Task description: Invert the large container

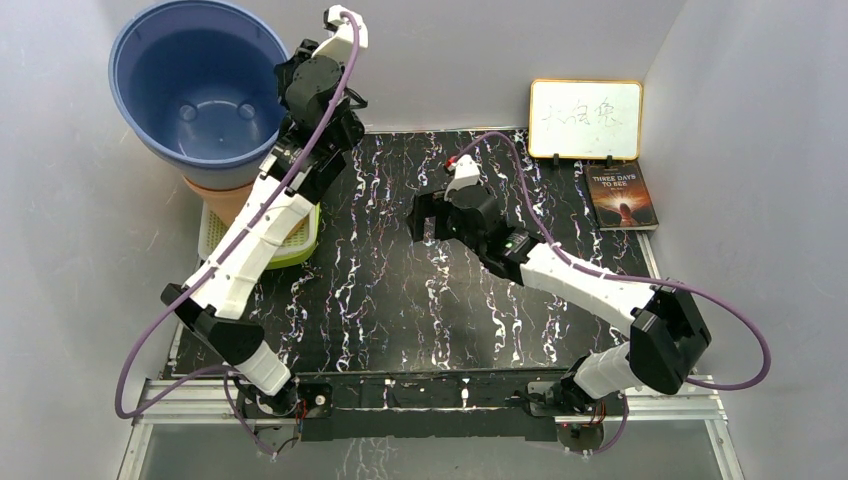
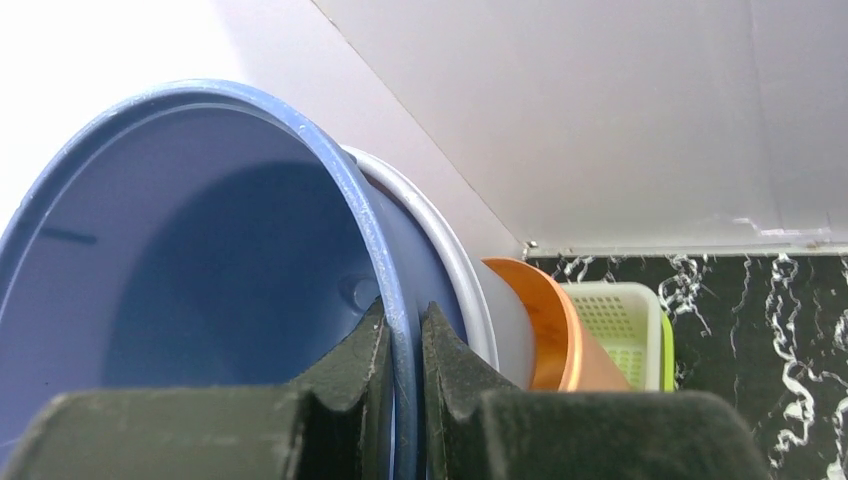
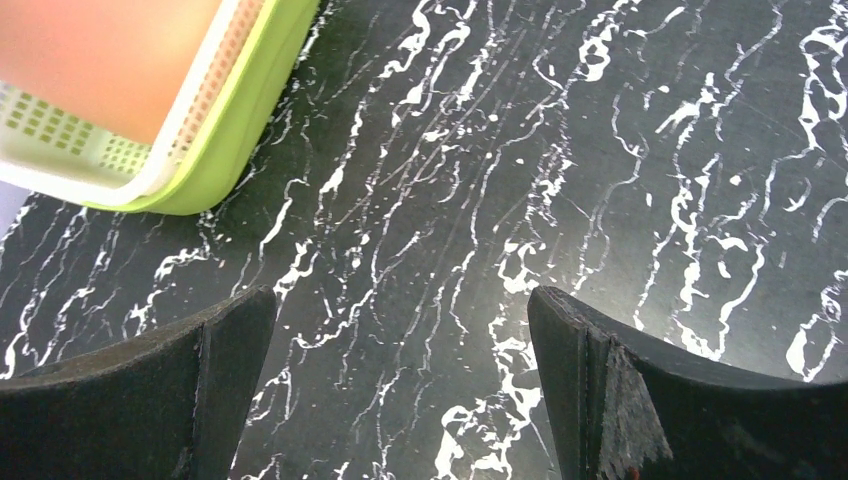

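The large container is a blue plastic basin [image 1: 200, 85], raised at the back left with its opening tilted up toward the camera. My left gripper [image 1: 300, 125] is shut on its right rim. In the left wrist view the blue rim [image 2: 400, 330] runs between my two black fingers [image 2: 350, 370], with the basin's inside [image 2: 200, 300] to the left. Under the basin sit a pale container [image 2: 500, 320] and an orange one [image 2: 555, 330]. My right gripper [image 1: 425, 215] is open and empty above the middle of the mat; its fingers [image 3: 620, 400] stand wide apart.
A white basket in a green tray [image 1: 290, 240] sits at the left of the black marbled mat [image 1: 420, 300], under the orange container [image 1: 225, 195]. It also shows in the right wrist view [image 3: 200, 150]. A whiteboard [image 1: 585, 120] and a book [image 1: 622, 195] stand at the back right.
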`<action>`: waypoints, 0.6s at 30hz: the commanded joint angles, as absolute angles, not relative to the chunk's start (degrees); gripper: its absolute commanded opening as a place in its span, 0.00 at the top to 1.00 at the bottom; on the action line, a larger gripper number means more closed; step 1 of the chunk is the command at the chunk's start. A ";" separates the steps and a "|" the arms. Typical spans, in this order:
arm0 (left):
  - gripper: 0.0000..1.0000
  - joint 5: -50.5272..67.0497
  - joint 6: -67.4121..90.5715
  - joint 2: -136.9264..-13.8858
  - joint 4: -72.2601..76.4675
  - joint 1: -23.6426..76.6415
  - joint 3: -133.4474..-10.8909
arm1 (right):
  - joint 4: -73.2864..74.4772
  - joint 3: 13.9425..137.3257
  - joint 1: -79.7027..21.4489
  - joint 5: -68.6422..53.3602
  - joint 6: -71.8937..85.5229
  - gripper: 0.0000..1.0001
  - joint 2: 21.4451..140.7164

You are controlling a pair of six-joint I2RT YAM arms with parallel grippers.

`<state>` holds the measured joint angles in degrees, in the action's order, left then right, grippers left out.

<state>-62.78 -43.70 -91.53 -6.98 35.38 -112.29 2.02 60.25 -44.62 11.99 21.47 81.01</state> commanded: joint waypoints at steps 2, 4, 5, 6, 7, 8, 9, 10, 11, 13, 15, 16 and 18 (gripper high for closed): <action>1.00 -66.47 -69.43 -89.98 18.90 39.84 -117.50 | -1.40 58.87 -42.59 11.94 22.44 0.02 77.38; 1.00 -66.36 -72.03 -91.52 20.23 41.06 -120.32 | -1.53 58.61 -42.24 11.67 22.56 0.02 77.27; 1.00 -66.22 -72.83 -92.17 20.78 41.53 -121.29 | -1.58 58.48 -42.04 11.54 22.77 0.02 77.30; 1.00 -66.11 -74.23 -92.69 21.65 41.97 -121.85 | -1.66 58.35 -41.89 11.23 22.85 0.02 77.34; 1.00 -66.08 -74.94 -93.04 22.61 42.35 -122.12 | -1.67 58.22 -41.84 11.06 22.93 0.02 77.41; 1.00 -66.14 -75.33 -93.32 23.04 42.77 -122.54 | -1.67 58.14 -41.74 10.94 23.00 0.02 77.43; 1.00 -66.19 -75.21 -93.48 22.84 43.27 -122.84 | -1.60 58.10 -41.70 11.00 23.02 0.02 77.43; 1.00 -66.10 -74.98 -93.59 22.56 43.84 -123.04 | -1.54 58.05 -41.61 11.10 23.03 0.02 77.43; 1.00 -66.03 -74.76 -93.71 22.42 44.55 -123.19 | -1.50 57.98 -41.48 11.47 23.03 0.02 77.31; 1.00 -65.49 -73.08 -94.04 20.39 46.16 -124.34 | -1.49 57.77 -41.13 12.48 23.15 0.02 76.97; 1.00 -64.96 -71.62 -94.67 18.08 48.13 -126.38 | -1.49 57.67 -40.47 12.72 23.60 0.02 76.59; 1.00 -64.94 -71.90 -95.11 17.88 49.16 -127.45 | -1.57 57.66 -40.03 12.64 23.80 0.02 76.41; 1.00 -64.99 -74.76 -96.75 19.34 51.31 -129.55 | -1.50 57.59 -39.07 12.55 24.13 0.02 76.23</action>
